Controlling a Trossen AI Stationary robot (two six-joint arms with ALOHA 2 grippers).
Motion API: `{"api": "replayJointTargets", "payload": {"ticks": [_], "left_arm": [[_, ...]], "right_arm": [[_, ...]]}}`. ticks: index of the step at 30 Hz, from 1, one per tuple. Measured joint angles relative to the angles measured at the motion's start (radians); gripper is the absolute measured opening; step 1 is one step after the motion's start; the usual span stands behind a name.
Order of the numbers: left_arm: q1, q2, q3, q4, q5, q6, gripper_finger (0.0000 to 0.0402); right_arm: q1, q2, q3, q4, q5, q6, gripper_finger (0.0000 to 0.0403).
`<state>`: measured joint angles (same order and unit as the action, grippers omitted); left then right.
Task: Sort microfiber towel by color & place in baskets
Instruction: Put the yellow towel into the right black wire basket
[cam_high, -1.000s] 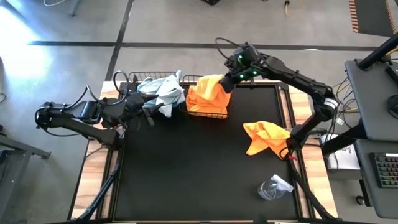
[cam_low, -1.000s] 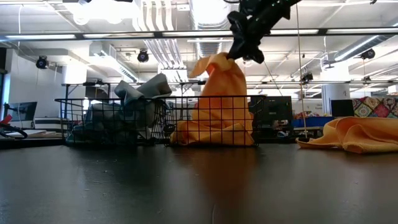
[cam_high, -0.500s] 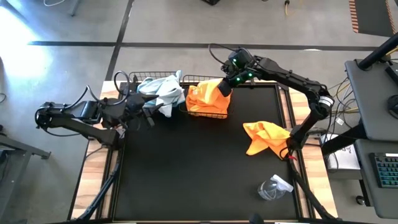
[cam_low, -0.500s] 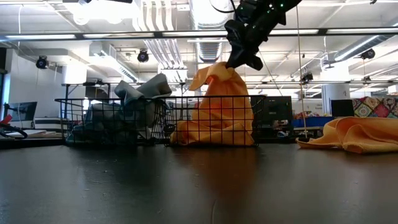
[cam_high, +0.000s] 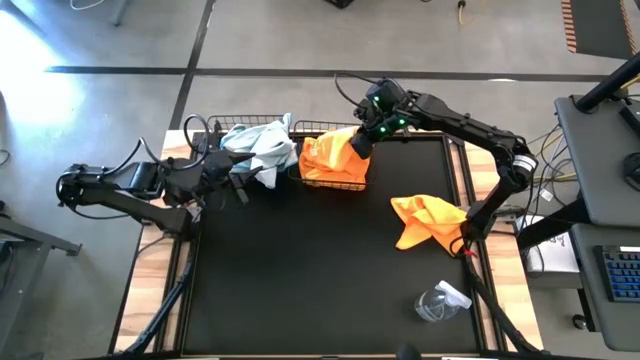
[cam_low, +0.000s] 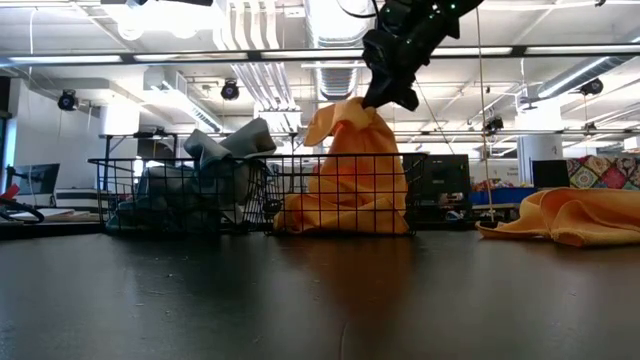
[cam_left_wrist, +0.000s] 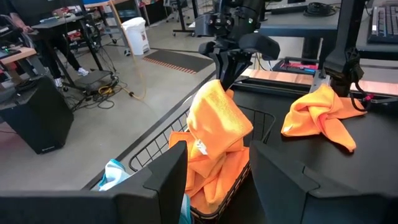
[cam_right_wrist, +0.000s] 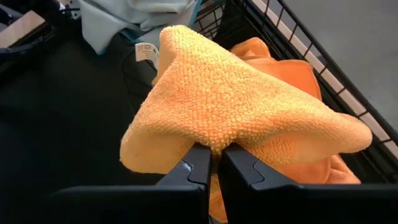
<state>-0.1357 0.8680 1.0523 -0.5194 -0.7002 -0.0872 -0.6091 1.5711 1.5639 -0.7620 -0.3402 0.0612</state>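
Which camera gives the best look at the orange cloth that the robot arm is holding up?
The right wrist view: the held orange towel fills it, pinched by the right gripper. The left wrist view shows it draped above the basket. The low view shows it peaked over the mesh. The high view shows just a small orange patch under the arm.

baskets (cam_high: 300, 160) side by side at table's (cam_high: 300, 290) far edge | loose towel (cam_high: 425, 220) right | bottle (cam_high: 440, 302) near-right
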Motion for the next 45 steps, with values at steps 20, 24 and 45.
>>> {"api": "replayJointTargets", "payload": {"ticks": [20, 24, 45], "left_arm": [[0.000, 0.000, 0.000, -0.002, 0.000, 0.000, 0.0158], [0.000, 0.000, 0.000, -0.006, 0.000, 0.000, 0.0158], [0.000, 0.000, 0.000, -0.022, 0.000, 0.000, 0.0158]], "right_arm": [[0.003, -0.001, 0.000, -0.019, 0.079, -0.035, 0.0168], [0.002, -0.002, 0.000, -0.148, 0.079, -0.026, 0.0166], [0.036, -0.067, -0.001, -0.805, 0.083, -0.001, 0.0142]]}}
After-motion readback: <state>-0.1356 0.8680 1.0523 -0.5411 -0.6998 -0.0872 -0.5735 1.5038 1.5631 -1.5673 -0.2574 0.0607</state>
